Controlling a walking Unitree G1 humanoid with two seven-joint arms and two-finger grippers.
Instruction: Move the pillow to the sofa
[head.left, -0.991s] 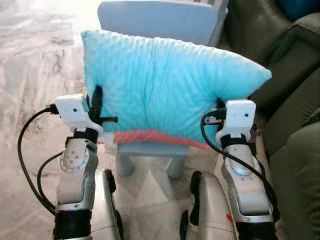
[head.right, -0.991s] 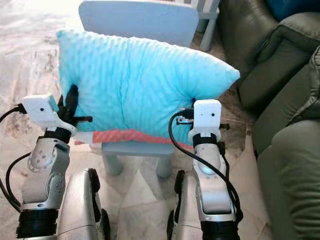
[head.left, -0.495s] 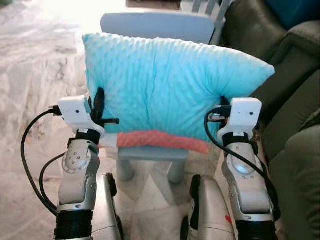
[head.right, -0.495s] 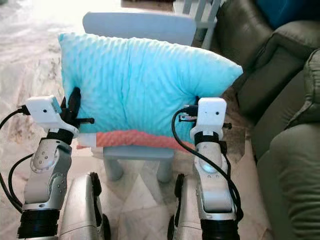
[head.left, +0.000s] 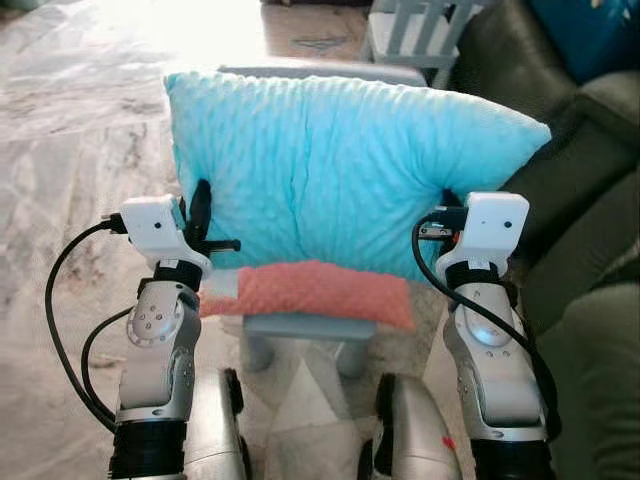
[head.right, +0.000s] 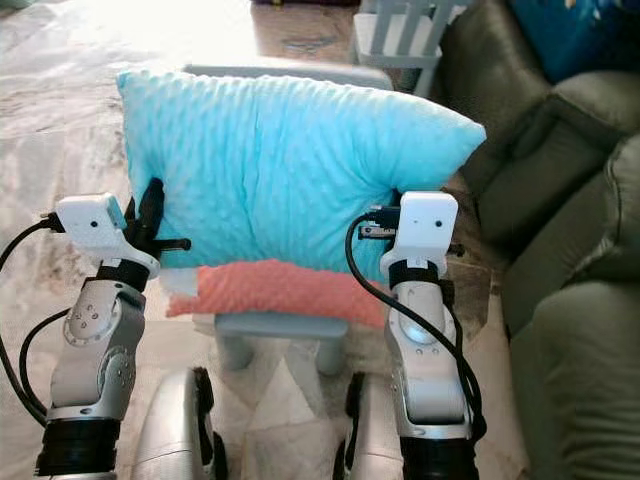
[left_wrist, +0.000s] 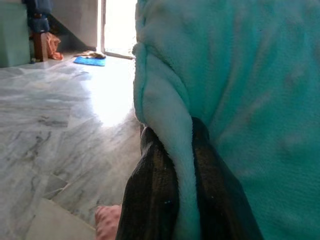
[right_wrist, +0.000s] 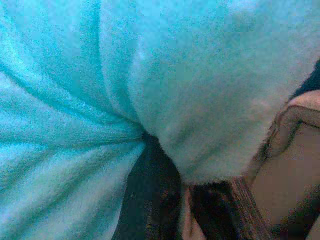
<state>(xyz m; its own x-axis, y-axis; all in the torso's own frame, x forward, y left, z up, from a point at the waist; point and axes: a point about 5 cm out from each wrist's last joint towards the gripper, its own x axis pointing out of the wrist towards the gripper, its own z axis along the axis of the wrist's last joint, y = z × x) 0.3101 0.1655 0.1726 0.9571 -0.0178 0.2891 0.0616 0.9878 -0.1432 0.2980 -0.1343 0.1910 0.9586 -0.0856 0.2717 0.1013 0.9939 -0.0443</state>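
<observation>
left gripper (head.left: 197, 213): clamping a fold of the turquoise pillow (head.left: 340, 175) at its left edge; in the left wrist view both black fingers (left_wrist: 150, 195) are pinching a ridge of the fabric between them, so it's closed on the pillow.

right gripper (head.right: 392, 212): pressing into the pillow's right edge. The right wrist view is showing fabric bunched over the dark fingers (right_wrist: 150, 200), so I'd say it's gripping too, though that shot is pretty murky.

pillow: hanging in the air between the two grippers, face toward the head camera, sitting just above the coral cushion (head.left: 320, 290), which is lying on the small grey stool (head.left: 305, 330).

what could go wrong: each side is only holding a pinch of plush fabric, so I'm guessing a quick swing could be pulling a fold loose, and then the pillow is flopping onto the stool or floor. The lower edge is also riding close to the coral cushion and may be dragging it off.

edges: the stool is sitting right in front, between the arms. The light chair (head.right: 400, 35) is standing beyond the pillow, to the right.

open room: the dark green sofa (head.right: 570, 330) is running along the robot's right, with a seat near the right arm. The marble floor (head.left: 70, 130) is looking open on the left, so turning right looks like the short route.
</observation>
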